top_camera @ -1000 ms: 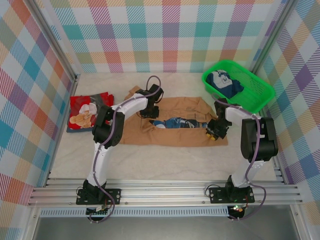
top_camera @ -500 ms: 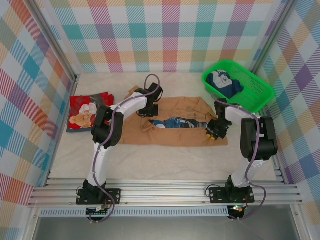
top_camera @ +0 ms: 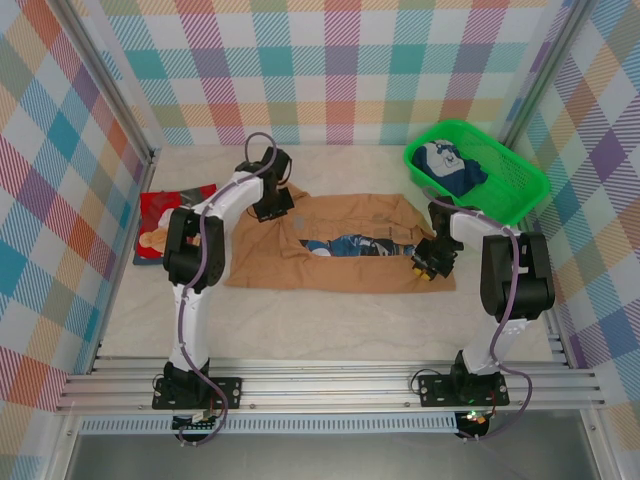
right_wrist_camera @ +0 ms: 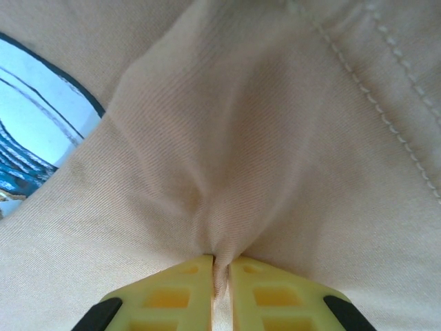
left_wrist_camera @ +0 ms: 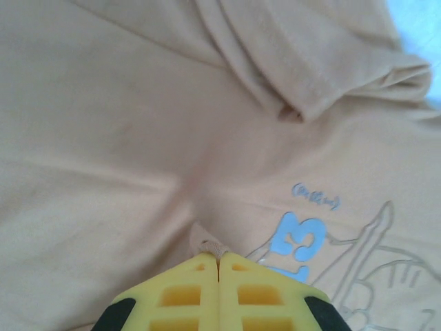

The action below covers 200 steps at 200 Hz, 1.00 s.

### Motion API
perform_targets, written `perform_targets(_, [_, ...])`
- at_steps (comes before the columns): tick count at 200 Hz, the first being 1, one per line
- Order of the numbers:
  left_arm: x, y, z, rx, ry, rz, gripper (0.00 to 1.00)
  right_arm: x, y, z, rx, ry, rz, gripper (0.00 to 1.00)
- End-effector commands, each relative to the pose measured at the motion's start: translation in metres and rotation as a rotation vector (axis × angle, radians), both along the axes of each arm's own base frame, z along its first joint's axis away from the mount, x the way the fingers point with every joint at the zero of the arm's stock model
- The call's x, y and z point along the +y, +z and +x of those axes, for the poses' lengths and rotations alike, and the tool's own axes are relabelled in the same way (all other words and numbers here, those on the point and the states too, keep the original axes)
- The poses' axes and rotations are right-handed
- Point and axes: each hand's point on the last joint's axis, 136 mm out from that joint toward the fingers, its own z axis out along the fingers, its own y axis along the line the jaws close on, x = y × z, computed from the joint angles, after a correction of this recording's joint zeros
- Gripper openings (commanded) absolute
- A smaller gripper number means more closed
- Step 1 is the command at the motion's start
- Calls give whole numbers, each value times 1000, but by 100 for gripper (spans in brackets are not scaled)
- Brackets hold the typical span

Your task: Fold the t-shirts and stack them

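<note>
The tan-brown t-shirt (top_camera: 340, 255) lies spread across the middle of the table, its blue-and-white print (top_camera: 355, 245) showing through a folded gap. My left gripper (top_camera: 270, 208) is shut on a pinch of its cloth on the left part, in from the edges; the pinch shows between the yellow fingers (left_wrist_camera: 218, 258), beside a pale blue "3" print (left_wrist_camera: 298, 241). My right gripper (top_camera: 427, 265) is shut on a fold of the same shirt (right_wrist_camera: 220, 172) at its right edge, cloth bunched between the fingers (right_wrist_camera: 220, 265). The red t-shirt (top_camera: 170, 222) lies folded at the left.
A green mesh basket (top_camera: 478, 172) with a dark blue and white garment stands at the back right. Checked walls close the table on three sides. A metal rail runs along the near edge.
My left gripper has moved left and toward the back, pulling the shirt's left part out with it. The right gripper has stayed where it was.
</note>
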Motion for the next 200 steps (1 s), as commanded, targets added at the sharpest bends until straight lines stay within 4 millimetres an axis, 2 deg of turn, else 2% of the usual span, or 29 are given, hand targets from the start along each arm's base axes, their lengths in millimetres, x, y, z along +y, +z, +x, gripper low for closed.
perform_targets(1, [-8,11,12,-27,42,-69,0,-5,-13,-14,75,4,-22,13])
perform_targets(27, [-8,12,17,-35,74,-89,0,-5,-13,-14,77,3,-20,13])
perform_targets(58, [-8,-4,18,10,87,-94,3,-3,-13,-14,76,3,-11,13])
perform_targets(62, [-7,-6,18,14,92,-95,5,-3,-12,-14,74,3,-10,13])
perform_targets(71, [-4,-9,19,20,107,-96,21,-3,-12,-13,70,3,-8,13])
perform_targets(86, [2,-4,24,3,124,-105,31,-3,-11,-13,68,4,-5,13])
perform_targets(99, [3,17,29,-53,117,-102,45,-3,-11,-15,70,7,-5,13])
perform_targets(109, [3,37,28,-86,111,-102,51,-3,-10,-14,65,11,-4,13])
perform_targets(124, [3,60,10,-101,115,-105,54,-3,-10,-13,62,13,-5,13])
perform_targets(138, [1,53,-26,-32,156,-161,51,-3,-10,-13,62,10,-6,13])
perform_targets(162, [4,22,-92,77,274,-272,45,-2,-11,-12,64,9,0,13])
perform_targets(178, [-4,8,-106,96,321,-374,42,-1,-12,-12,66,7,3,13])
perform_targets(200, [-19,2,-104,87,335,-453,39,-1,-14,-14,72,9,5,13])
